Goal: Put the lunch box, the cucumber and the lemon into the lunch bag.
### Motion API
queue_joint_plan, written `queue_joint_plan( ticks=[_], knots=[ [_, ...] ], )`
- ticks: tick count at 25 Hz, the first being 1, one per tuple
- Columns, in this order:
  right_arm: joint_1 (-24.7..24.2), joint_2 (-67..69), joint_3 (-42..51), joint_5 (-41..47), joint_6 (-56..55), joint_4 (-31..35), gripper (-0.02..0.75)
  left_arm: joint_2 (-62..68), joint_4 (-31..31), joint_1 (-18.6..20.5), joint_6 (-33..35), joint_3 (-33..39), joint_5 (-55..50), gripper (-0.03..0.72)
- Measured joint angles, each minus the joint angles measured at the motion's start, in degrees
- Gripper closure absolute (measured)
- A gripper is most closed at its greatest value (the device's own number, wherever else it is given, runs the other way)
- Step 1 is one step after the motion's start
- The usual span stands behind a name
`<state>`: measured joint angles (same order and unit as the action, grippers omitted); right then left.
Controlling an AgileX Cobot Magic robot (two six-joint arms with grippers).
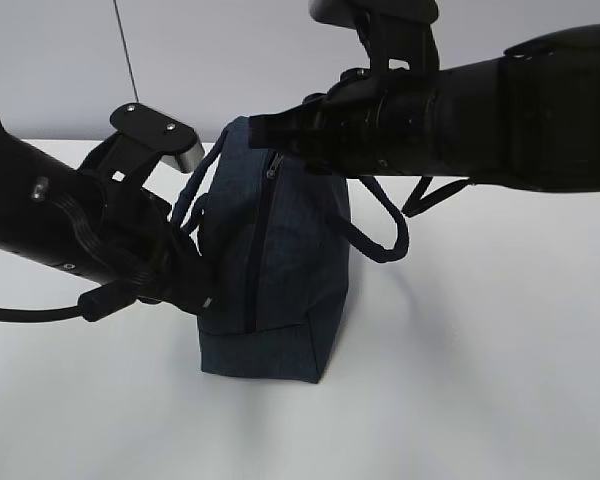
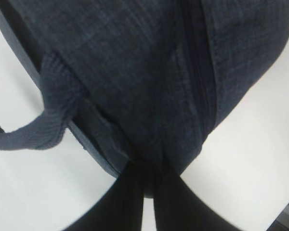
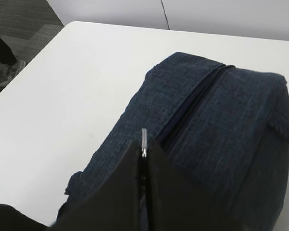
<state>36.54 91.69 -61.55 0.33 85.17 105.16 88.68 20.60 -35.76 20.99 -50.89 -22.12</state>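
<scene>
Table (image 1: 500, 400): white, bare around the bag.

Bag (image 1: 275, 270): navy fabric, stands upright near the middle of the table, zipper (image 1: 255, 250) running down the near end and closed along its visible length. One loop handle (image 1: 385, 235) hangs off the right side, the other (image 1: 195, 195) off the left.

Right gripper (image 3: 143, 159): reaches across over the bag's top end. Fingers pressed together on the silver zipper pull (image 3: 144, 142), which sticks out between the tips.

Left gripper (image 2: 149, 185): at the bag's lower left side. Fingers nearly together, clamped on a fold of bag fabric beside the zipper seam.

Lunch box, cucumber, lemon: none visible in any view.
</scene>
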Motion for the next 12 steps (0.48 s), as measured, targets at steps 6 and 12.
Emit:
queue_joint_plan(
  ticks=[6, 12],
  knots=[
    [0.0, 0.2, -2.1, -1.9, 2.2, 0.2, 0.738, -0.1, 0.0, -0.1, 0.0, 0.0, -0.4, 0.693],
    [-0.9, 1.5, -3.2, -2.2, 2.7, 0.4, 0.738, -0.1, -0.2, -1.0, 0.0, 0.0, -0.4, 0.693]
  ],
)
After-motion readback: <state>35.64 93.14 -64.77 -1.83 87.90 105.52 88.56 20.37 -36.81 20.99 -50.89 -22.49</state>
